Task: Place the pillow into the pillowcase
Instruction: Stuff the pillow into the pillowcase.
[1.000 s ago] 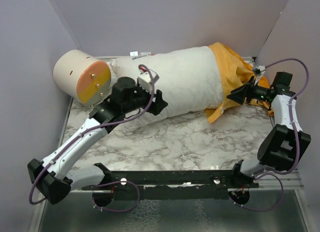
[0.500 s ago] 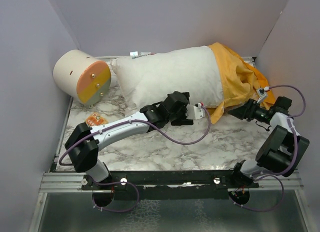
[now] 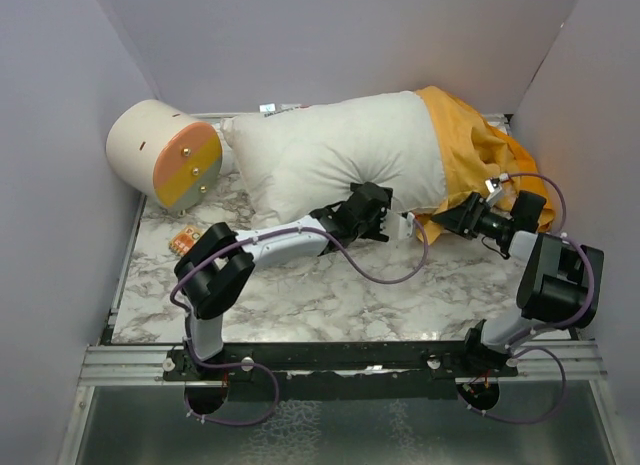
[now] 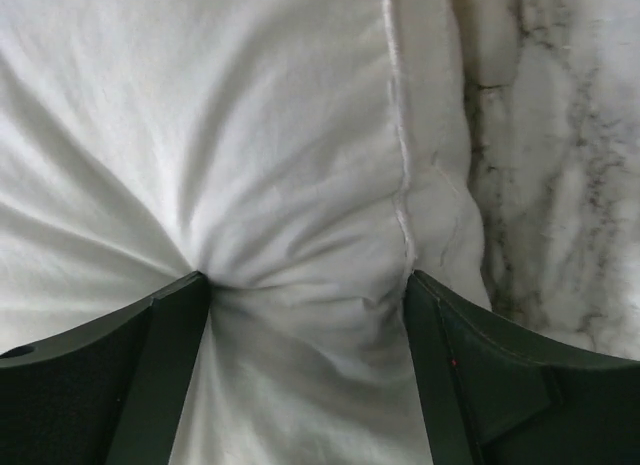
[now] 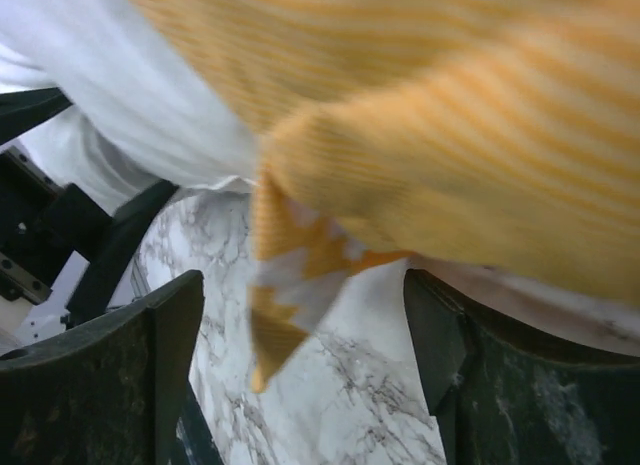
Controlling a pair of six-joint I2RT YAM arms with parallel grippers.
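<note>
Between the spread left fingers (image 4: 110, 385) sits the pillow (image 4: 250, 135), puckered.

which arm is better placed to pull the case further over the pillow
Right. The right gripper sits open at the loose edge of the case, fabric hanging between its jaws. The left gripper is pressed into the bare part of the pillow, away from it.

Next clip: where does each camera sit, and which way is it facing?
Top external: above and behind the bases, looking down at the marble table, pillow and pillowcase; both arms show whole.
Left wrist: on the left gripper, looking at the pillow's seamed edge; its fingers flank the fabric.
Right wrist: on the right gripper, looking at the pillowcase's hanging hem; both fingers show.
Shared: both wrist views catch pillow and table.
</note>
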